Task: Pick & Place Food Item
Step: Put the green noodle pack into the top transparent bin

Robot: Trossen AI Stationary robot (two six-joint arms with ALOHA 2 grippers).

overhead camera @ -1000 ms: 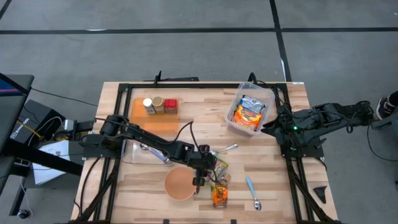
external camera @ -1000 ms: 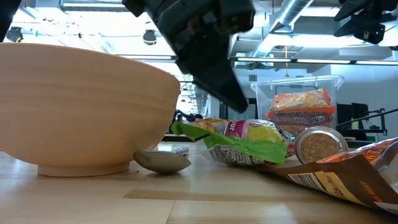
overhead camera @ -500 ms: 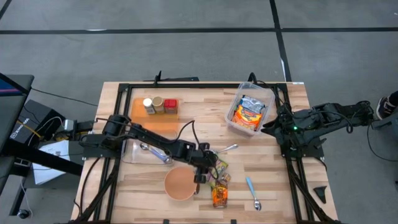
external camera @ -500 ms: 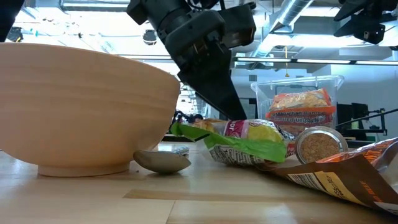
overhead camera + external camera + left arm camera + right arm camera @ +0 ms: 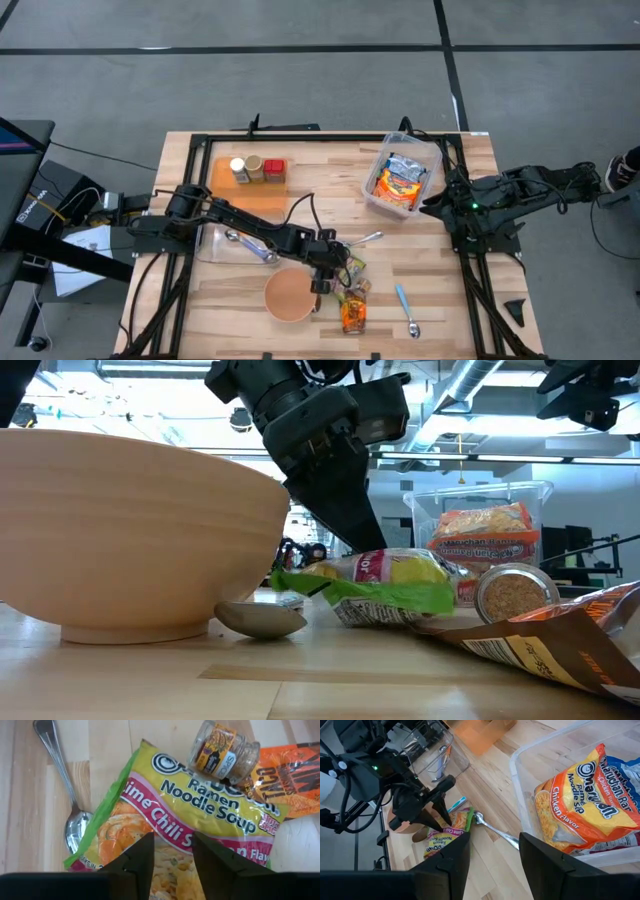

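1. Grey flooring is seen around a wooden counter [image 5: 240,290] framed in black rails.
2. At the counter's middle, the left pincer [image 5: 320,286] is lowered onto a lime chili ramen packet [image 5: 190,820], the task's food item, which lies directly under and ahead of the fingertips [image 5: 142,851].
3. The fingers are seen partly parted with the packet's near end beneath them; in the low view that end appears lifted slightly off the wood, but the wrapper is not yet pinched.
4. Just beside the pincer a wooden bowl [image 5: 289,296] is placed; a metal spoon [image 5: 65,795] lies next to the packet.
5. Beyond the pincer, a spice jar [image 5: 223,751] lies on its side touching the packet's far corner, with an orange snack bag [image 5: 290,780] against it.
6. The right pincer [image 5: 492,851] is held waiting, part-open and empty, beside a clear bin [image 5: 378,202] holding more noodle packs.
7. Risks are judged as follows: a slippery wrapper could slide out of a shallow pinch; the jar could be rolled away if the packet is dragged; the bowl could be knocked during a lift.
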